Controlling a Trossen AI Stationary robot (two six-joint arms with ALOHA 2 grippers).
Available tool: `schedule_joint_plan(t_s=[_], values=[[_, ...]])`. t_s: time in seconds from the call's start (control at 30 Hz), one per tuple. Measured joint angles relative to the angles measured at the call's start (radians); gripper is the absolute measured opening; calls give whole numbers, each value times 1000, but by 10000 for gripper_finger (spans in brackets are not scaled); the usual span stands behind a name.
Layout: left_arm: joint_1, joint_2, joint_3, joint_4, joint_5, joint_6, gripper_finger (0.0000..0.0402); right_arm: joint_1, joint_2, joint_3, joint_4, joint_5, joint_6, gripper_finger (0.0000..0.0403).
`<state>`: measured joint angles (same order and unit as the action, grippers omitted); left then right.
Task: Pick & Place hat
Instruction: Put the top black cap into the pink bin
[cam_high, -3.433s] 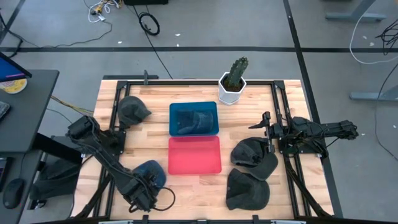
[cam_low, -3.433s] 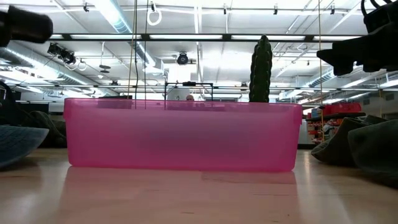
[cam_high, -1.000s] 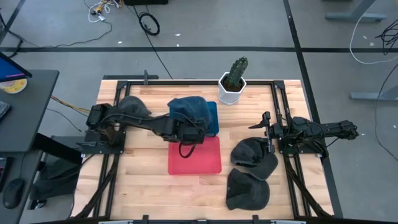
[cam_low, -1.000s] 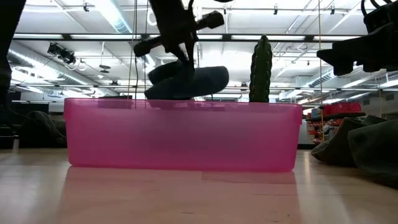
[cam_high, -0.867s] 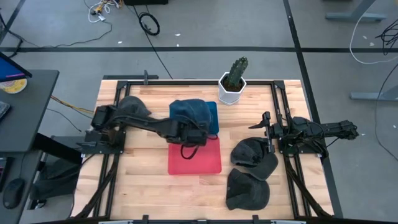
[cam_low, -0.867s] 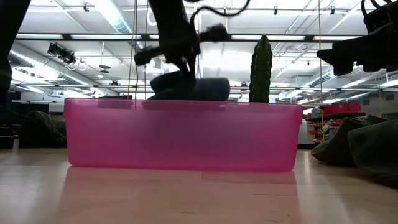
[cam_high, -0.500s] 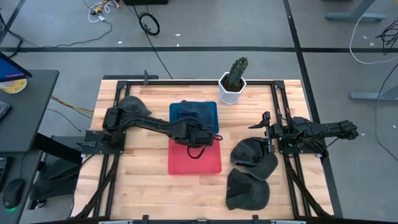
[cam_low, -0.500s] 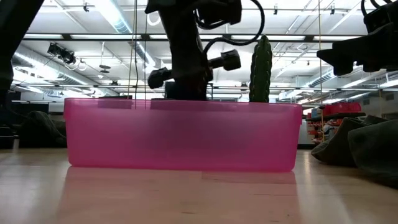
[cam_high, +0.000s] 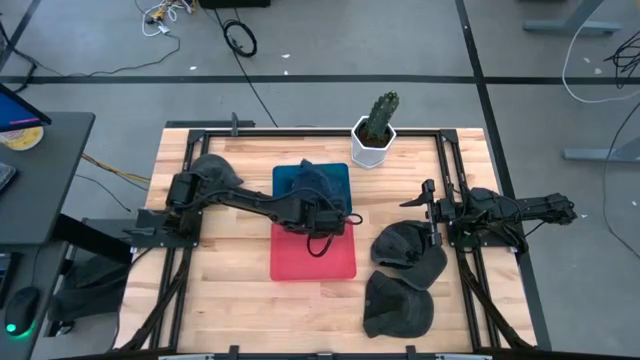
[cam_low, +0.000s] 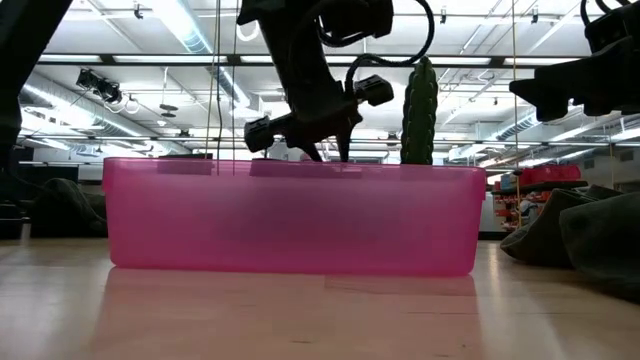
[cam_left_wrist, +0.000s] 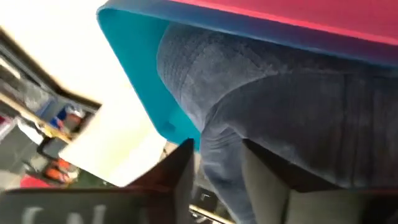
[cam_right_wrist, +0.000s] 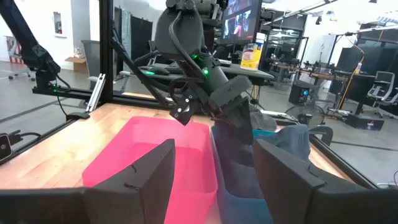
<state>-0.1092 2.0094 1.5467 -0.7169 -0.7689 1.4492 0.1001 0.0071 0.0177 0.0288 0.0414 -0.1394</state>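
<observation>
Grey floor with black cables surrounded the wooden bench (cam_high: 230, 290), whose top was edged by a black frame. On it, at the middle, a pink bin (cam_high: 313, 257) lay just beside a blue bin (cam_high: 283, 180), the blue one nearer the white pot holding a cactus (cam_high: 378, 119). Three dark hats sat elsewhere on the bench: one at the left edge near the left arm's base (cam_high: 212, 174), and two overlapping ones on the right (cam_high: 400, 246) (cam_high: 397, 305).

From the left side the left arm stretched across to the bins, and the left gripper (cam_high: 327, 217) hung over the seam between blue and pink. In the low view that gripper (cam_low: 322, 150) sat just above the pink bin's rim (cam_low: 290, 168), fingers pointing down. A blue hat (cam_high: 316, 183) lay inside the blue bin, and the left wrist view showed its ribbed fabric (cam_left_wrist: 280, 118) filling the bin, with a fold of it running down between the gripper's two dark fingers (cam_left_wrist: 186, 180), which were spread a little around it; whether they still pinched the cloth could not be told.

At the right edge the right gripper (cam_high: 418, 199) waited above the bench, its fingers (cam_right_wrist: 146, 171) held well apart with nothing between them
</observation>
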Motion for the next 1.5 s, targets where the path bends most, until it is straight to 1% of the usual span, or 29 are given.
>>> schedule_joint_plan(t_s=[0.13,0.2,0.27,0.37,0.43,0.57,0.63,0.77,0.9,0.97,1.07,1.13,1.2,1.3,1.4,1.5], values=[[-2,-36,0,-14,-97,-110,197,0,0,0,0,0,0,220],[-2,-74,0,-14,-110,-189,214,0,0,0,0,0,0,220],[-2,-120,0,-9,-108,-309,221,0,0,0,0,0,0,220],[-6,-205,0,-39,-99,-541,222,0,0,0,0,0,0,220],[-7,-277,0,-98,-43,-697,218,0,0,0,0,1,0,220],[-3,-427,1,-246,159,-1009,205,0,0,0,-1,0,0,220],[1,-496,1,-332,223,-1147,199,0,0,0,-2,0,0,220],[1,-601,2,-519,233,-1406,189,0,0,0,-2,0,0,220],[7,-655,2,-594,230,-1587,183,0,0,0,-2,1,0,220],[13,-661,2,-614,231,-1639,181,0,0,0,-1,0,0,220],[17,-654,2,-700,230,-1650,177,0,0,0,-2,0,0,220],[28,-640,1,-755,207,-1683,177,0,0,0,-1,0,0,220],[47,-621,0,-793,182,-1737,177,0,0,0,-1,0,0,220],[85,-603,-8,-824,196,-1785,177,0,0,0,-1,1,0,220],[136,-592,-67,-821,206,-1802,177,0,0,0,-1,0,0,220],[211,-597,-160,-806,204,-1805,177,0,0,0,-1,0,0,220]])
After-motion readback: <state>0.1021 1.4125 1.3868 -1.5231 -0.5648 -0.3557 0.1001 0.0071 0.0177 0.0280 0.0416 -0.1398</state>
